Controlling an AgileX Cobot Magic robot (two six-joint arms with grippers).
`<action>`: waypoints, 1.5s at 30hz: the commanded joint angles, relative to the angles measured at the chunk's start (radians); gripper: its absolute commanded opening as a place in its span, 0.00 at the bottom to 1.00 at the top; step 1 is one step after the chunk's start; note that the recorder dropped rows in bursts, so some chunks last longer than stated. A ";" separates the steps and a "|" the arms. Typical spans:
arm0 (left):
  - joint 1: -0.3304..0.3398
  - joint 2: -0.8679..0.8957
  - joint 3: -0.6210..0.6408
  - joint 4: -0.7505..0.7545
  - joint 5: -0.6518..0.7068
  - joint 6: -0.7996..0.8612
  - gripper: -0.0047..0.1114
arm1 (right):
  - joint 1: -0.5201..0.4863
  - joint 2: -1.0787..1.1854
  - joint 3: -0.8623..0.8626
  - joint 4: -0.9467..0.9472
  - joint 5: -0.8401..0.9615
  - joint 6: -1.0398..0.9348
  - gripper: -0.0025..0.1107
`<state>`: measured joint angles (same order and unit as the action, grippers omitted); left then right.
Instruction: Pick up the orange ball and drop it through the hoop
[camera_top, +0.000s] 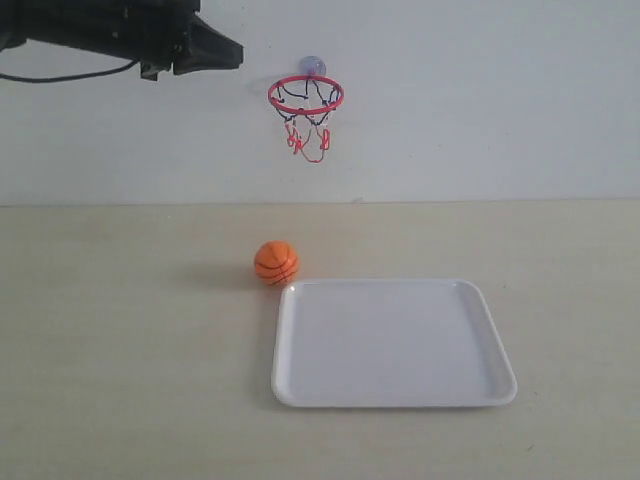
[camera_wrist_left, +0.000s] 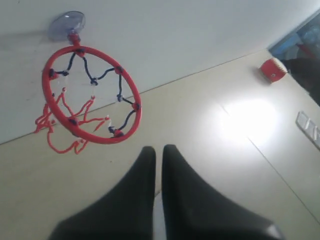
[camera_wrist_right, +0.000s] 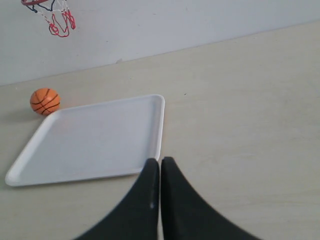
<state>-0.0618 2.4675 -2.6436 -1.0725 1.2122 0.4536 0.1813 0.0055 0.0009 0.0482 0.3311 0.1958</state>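
The orange ball (camera_top: 276, 262) rests on the table beside the far left corner of the white tray; the right wrist view shows the orange ball (camera_wrist_right: 45, 101) too. The hoop (camera_top: 305, 96) hangs on the back wall by its clear suction cup, red ring level, net dangling. My left gripper (camera_top: 225, 52) is raised high at the upper left, just left of the hoop (camera_wrist_left: 90, 95), shut with nothing held; its fingertips (camera_wrist_left: 171, 150) nearly touch. My right gripper (camera_wrist_right: 160, 161) is shut and empty short of the tray's near edge, out of the exterior view.
A white tray (camera_top: 392, 400) lies flat in the middle of the table, right of the ball. A small red object (camera_wrist_left: 273, 69) and a pale strip (camera_wrist_left: 307, 125) lie far off on the table in the left wrist view.
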 joint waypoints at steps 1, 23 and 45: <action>-0.029 -0.088 0.022 0.138 0.009 -0.098 0.08 | -0.001 -0.006 -0.001 -0.008 -0.009 0.003 0.02; -0.029 -0.811 1.339 0.130 -0.188 0.116 0.08 | -0.001 -0.006 -0.001 -0.008 -0.009 0.003 0.02; -0.029 -1.441 2.168 -0.175 -0.089 0.192 0.08 | -0.001 -0.006 -0.001 -0.008 -0.009 0.003 0.02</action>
<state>-0.0901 1.0517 -0.4836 -1.2287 1.1133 0.6381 0.1813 0.0055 0.0009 0.0482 0.3311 0.1958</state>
